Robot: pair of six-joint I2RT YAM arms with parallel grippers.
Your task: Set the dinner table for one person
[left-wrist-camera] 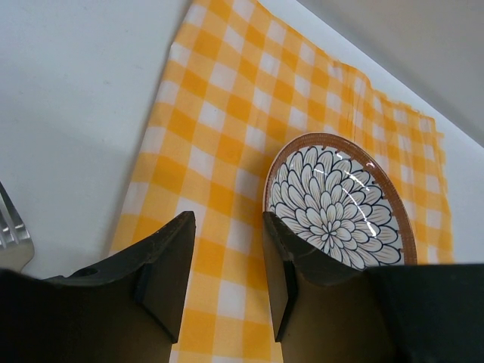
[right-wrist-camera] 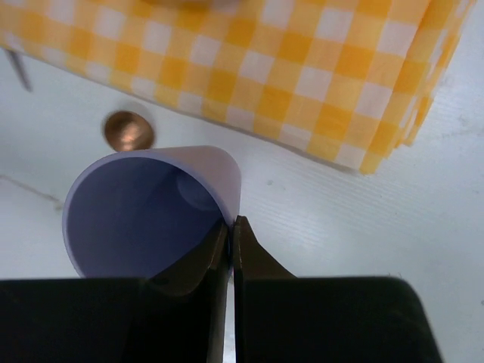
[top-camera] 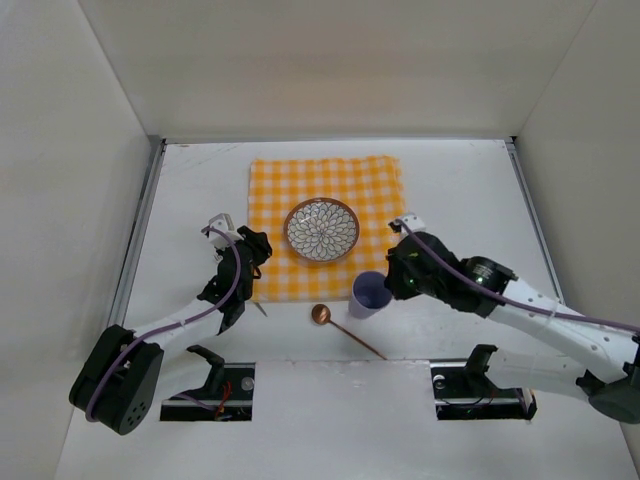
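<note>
**Counter (top-camera: pixel 200 190) laid with cloth, dish, cup and cutlery; right arm gripped the cup**

The white counter filled the space between the pale side walls, with both arm bases at its near edge. A yellow-and-white checked cloth (top-camera: pixel 325 195) lay flat on its far middle part. A patterned dish (top-camera: pixel 321 230) with a blue-and-white petal design and a brown rim sat on the cloth, roughly central.

In the air over the cloth's near edge was a lilac cup (top-camera: pixel 370 295). The right end effector (right-wrist-camera: pixel 231 224) pinched the cup's wall at the rim, one finger inside and one outside, pressed tightly together on the thin plastic.

A copper spoon (top-camera: pixel 345 328) lay on the counter near the cup, its round bowl to the cup's left and its handle slanting toward the near right.

The left end effector (left-wrist-camera: pixel 227 223) hung over the cloth's left near part with its fingers spread and nothing between them; the dish showed just past its right finger. The tines of a fork (left-wrist-camera: pixel 12 234) lay on the bare counter left of the cloth, at the edge of the left wrist view.
</note>
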